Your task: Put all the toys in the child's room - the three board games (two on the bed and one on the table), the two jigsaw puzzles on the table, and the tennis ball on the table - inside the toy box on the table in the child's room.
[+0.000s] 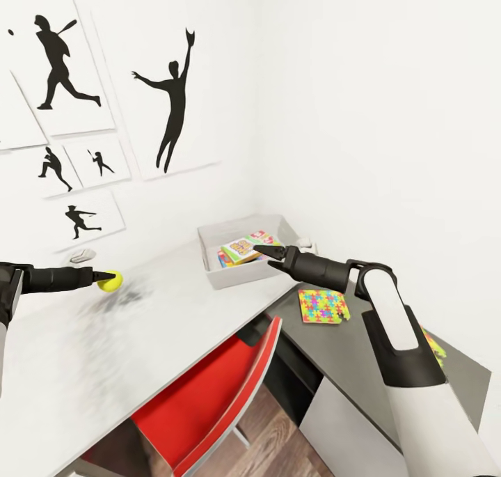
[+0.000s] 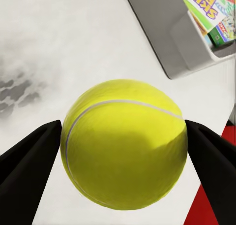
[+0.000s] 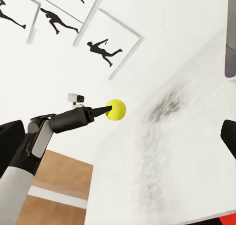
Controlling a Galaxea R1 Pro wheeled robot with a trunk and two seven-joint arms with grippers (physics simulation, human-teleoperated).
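Note:
The yellow-green tennis ball point(image 1: 110, 280) is held a little above the light grey table top point(image 1: 104, 352), with my left gripper point(image 1: 104, 278) shut on it. In the left wrist view the ball point(image 2: 123, 146) sits between the black fingers point(image 2: 27, 161). The light grey toy box point(image 1: 240, 271) stands in the corner with board games point(image 1: 241, 248) inside, a SKIP-BO box point(image 2: 204, 6) uppermost. My right gripper point(image 1: 268, 251) hovers open over the box's front rim. One jigsaw puzzle point(image 1: 323, 305) lies on the dark grey top. A second puzzle point(image 1: 435, 345) is mostly hidden behind my right arm.
A red chair point(image 1: 209, 393) is pushed under the table in front of me. A small grey camera is mounted on my left arm. White walls close the corner, with silhouette posters point(image 1: 167, 94) at the left. Wooden floor point(image 1: 271, 449) shows below.

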